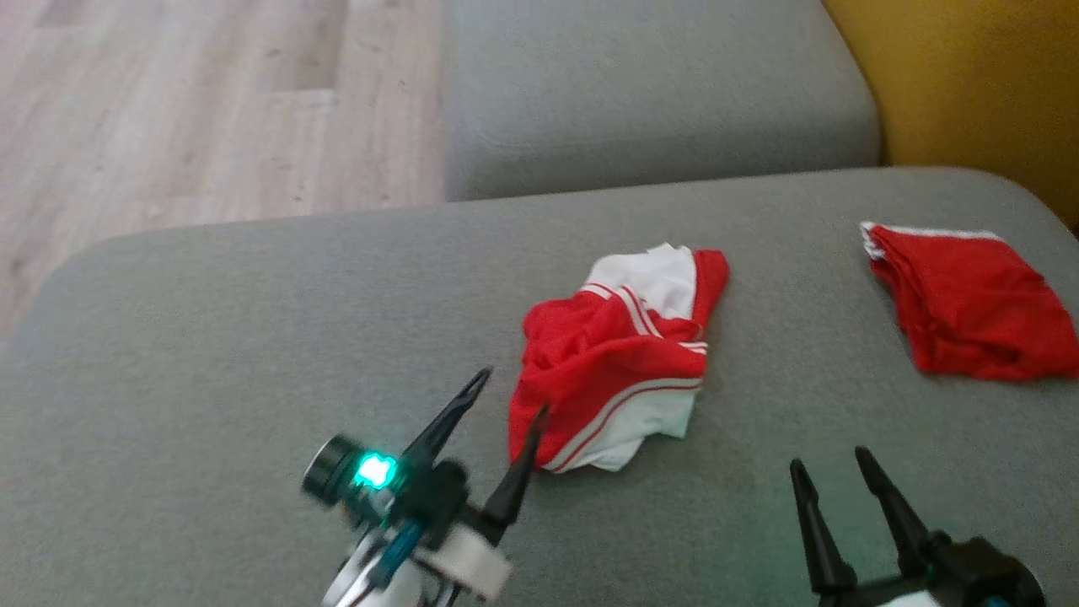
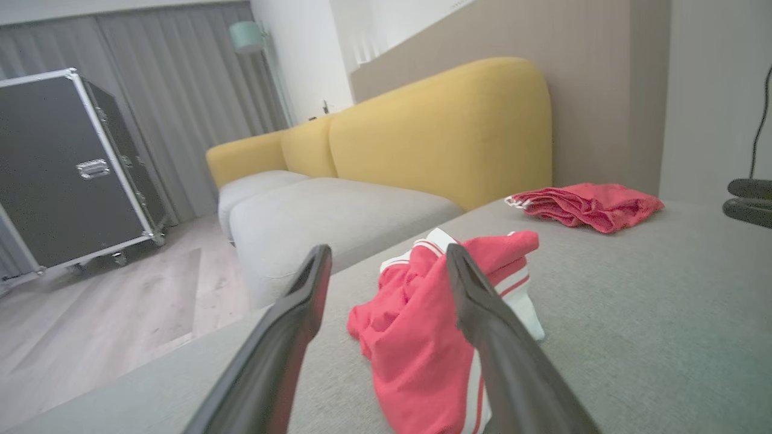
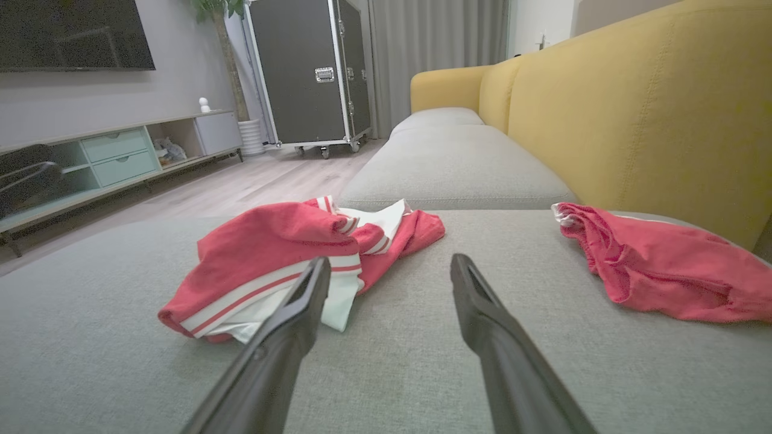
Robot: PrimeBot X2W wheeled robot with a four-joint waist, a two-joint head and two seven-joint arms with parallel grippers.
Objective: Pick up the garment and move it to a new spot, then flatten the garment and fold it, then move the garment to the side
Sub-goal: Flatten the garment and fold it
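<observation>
Status check: basically nothing done yet imo. The garment [image 1: 615, 362] is a crumpled red+white heap on the grey sofa seat [image 1: 253, 354], so no pickup, no flattening, no fold. At the garment's near-left edge is the left claw [image 1: 514, 391], fingers apart w/ nothing between them. One tip overlaps the cloth edge, but I can't tell if it's touching. Near-right of the garment, clear of it, the right claw [image 1: 827, 459] is also spread + empty. Another red piece [image 1: 969, 303] lies well off to the garment's right, looks folded-ish. Still to do: grab, relocate, flatten, fold, shift aside.
</observation>
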